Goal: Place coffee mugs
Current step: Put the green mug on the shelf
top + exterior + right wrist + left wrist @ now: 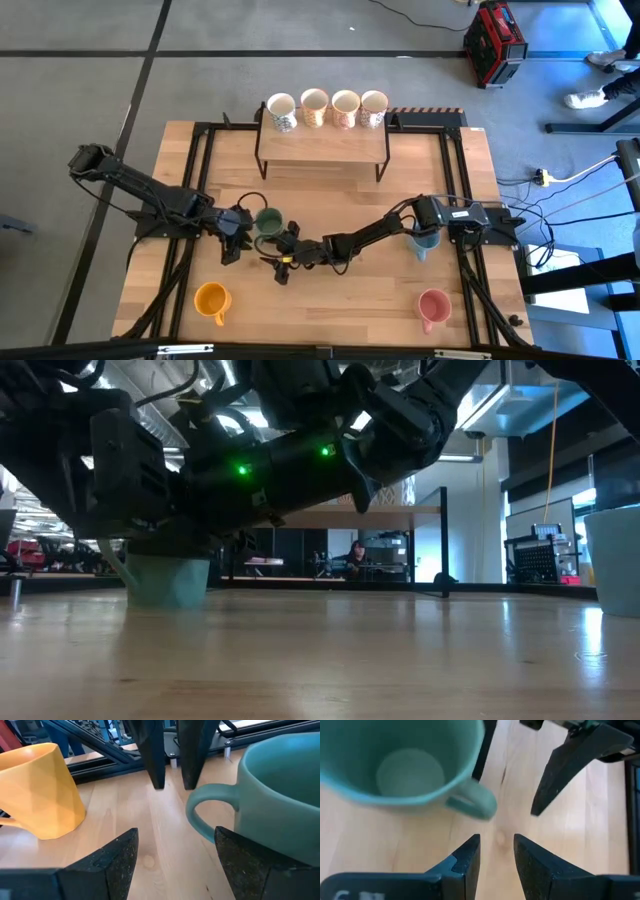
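A green mug stands upright on its base on the wooden table, left of centre, with its handle toward the near side. My left gripper is open and hovers just short of that handle, slanting down with nothing between its fingers. My right gripper reaches in low from the right, open wide. The handle lies just ahead of its fingertips and the mug body beside one finger. An orange mug, a pink mug and a light blue mug stand on the table.
Several white mugs stand in a row on a raised wooden shelf at the far side. Black frame rails run along both sides of the table. The two grippers are close to each other beside the green mug.
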`<state>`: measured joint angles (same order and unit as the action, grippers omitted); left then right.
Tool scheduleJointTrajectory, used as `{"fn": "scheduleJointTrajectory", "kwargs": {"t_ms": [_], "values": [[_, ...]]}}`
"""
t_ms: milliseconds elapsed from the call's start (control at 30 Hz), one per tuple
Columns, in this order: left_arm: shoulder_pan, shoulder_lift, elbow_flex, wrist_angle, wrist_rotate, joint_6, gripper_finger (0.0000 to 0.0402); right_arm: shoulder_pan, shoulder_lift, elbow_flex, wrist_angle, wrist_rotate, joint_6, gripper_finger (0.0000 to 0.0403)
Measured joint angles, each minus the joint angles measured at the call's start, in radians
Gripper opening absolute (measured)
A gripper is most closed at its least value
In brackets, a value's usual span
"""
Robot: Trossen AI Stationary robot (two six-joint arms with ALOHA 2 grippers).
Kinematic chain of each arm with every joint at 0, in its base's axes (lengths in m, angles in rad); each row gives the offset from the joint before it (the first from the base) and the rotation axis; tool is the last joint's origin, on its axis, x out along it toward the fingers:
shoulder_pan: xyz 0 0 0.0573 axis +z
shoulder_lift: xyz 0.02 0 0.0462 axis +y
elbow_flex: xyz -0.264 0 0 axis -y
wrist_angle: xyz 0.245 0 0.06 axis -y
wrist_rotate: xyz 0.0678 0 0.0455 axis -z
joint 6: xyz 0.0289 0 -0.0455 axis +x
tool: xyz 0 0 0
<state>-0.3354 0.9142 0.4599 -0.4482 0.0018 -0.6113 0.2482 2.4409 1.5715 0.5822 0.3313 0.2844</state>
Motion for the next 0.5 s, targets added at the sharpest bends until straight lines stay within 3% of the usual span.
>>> {"fn": "scheduleJointTrajectory", "kwargs": {"t_ms": [333, 500], "values": [[-0.001, 0.143, -0.006, 0.256, 0.010, 0.098, 0.0111, 0.000, 0.000, 0.000, -0.001, 0.003, 0.002, 0.0253], [-0.001, 0.160, -0.005, 0.282, 0.018, 0.098, 0.0111, 0.000, 0.000, 0.000, -0.001, 0.011, 0.002, 0.0252]]}}
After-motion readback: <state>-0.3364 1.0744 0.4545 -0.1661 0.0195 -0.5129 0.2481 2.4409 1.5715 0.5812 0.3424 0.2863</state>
